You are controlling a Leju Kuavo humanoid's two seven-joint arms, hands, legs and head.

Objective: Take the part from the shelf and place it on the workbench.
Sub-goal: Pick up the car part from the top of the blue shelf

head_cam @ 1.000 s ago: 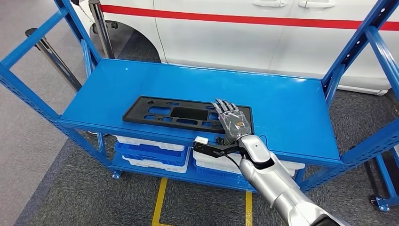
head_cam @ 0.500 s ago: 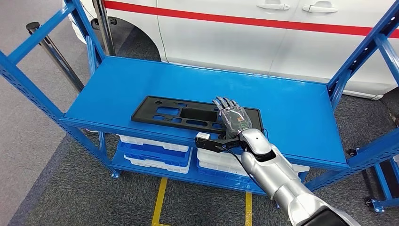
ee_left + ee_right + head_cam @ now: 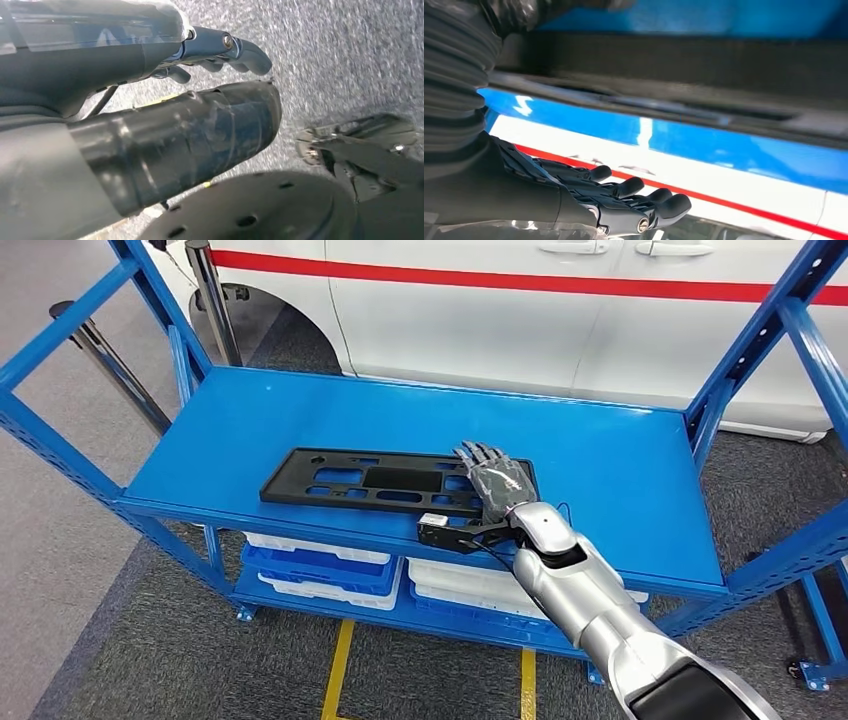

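Observation:
A flat black plastic part (image 3: pixel 370 480) with several cut-outs lies along the front of the blue shelf top (image 3: pixel 610 465). My right hand (image 3: pixel 497 483) lies flat over the part's right end with its fingers stretched out and nothing in its grasp. I cannot tell whether it touches the part. In the right wrist view the same hand (image 3: pixel 589 200) is spread beside the dark part (image 3: pixel 674 65) and the blue shelf (image 3: pixel 664 135). My left hand (image 3: pixel 200 100) hangs over the grey floor, fingers loosely extended, holding nothing.
A white car with a red stripe (image 3: pixel 560 300) stands close behind the shelf. Blue uprights (image 3: pixel 760 330) frame both ends. White and blue trays (image 3: pixel 320 565) sit on the lower shelf. Black posts (image 3: pixel 105 355) stand at the left. Yellow floor lines (image 3: pixel 340 670) run below.
The camera swayed a little. My right hand has reached slightly farther over the part's right end and sits lower on it. The part's right end has moved slightly toward the back.

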